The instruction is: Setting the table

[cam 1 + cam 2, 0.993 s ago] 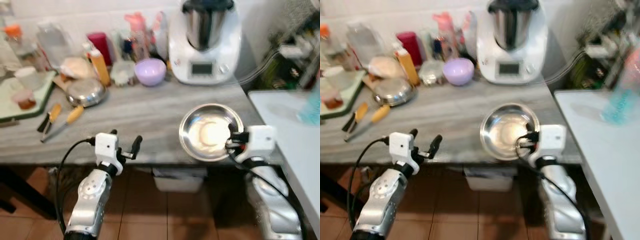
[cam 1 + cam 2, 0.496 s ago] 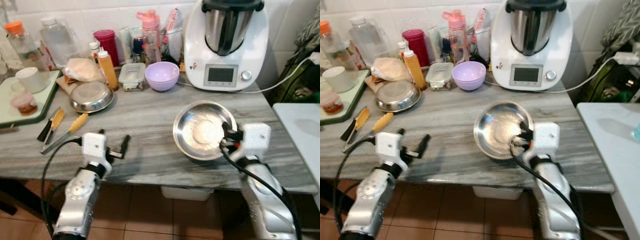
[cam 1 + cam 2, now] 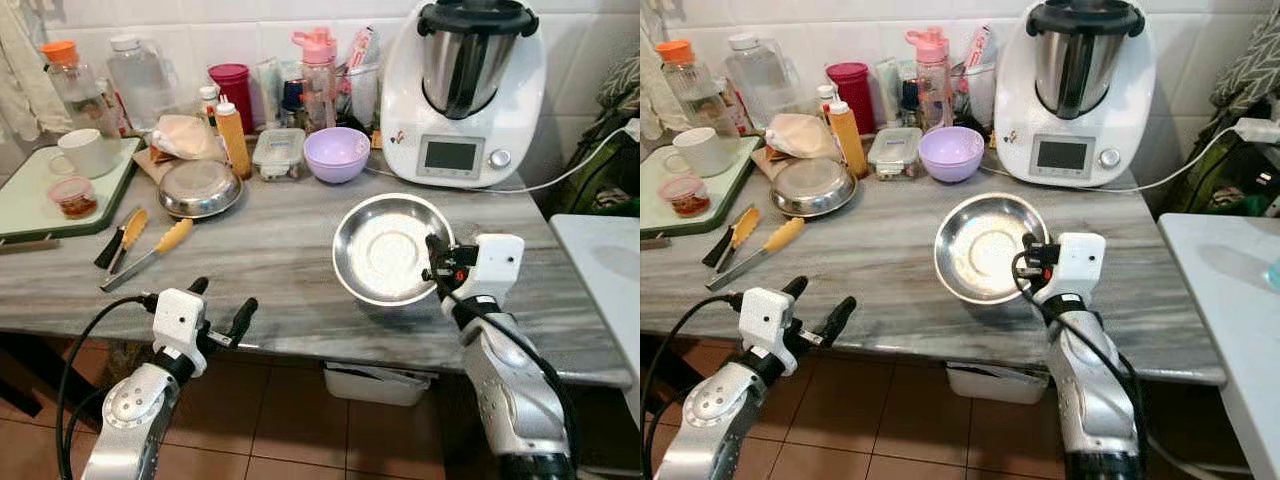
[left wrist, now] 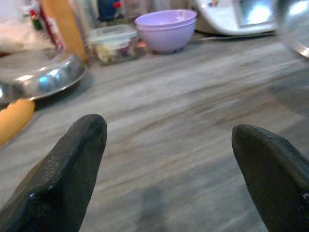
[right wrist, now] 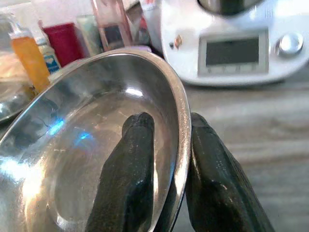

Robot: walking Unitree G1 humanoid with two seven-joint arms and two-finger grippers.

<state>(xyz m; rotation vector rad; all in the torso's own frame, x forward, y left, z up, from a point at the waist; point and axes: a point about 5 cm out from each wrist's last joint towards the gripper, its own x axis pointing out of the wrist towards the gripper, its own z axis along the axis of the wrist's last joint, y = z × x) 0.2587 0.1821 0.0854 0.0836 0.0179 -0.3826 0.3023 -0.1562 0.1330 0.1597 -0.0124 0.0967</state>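
My right gripper is shut on the rim of a shiny steel bowl, holding it tilted just above the grey marble counter. In the right wrist view one finger lies inside the steel bowl and the other finger outside its rim. My left gripper hangs open at the counter's front edge, with nothing between its fingertips. A second steel bowl lies upside down at the back left.
A white kitchen machine stands at the back right, its cable trailing right. A purple bowl, a lidded box, bottles and jars line the wall. Two yellow-handled tools lie left, beside a green tray with a mug. A white table sits right.
The camera has shifted and the picture has sharpened. My right gripper has lowered and tilted the steel bowl while keeping hold of its rim. The left gripper has stayed open near the counter edge.
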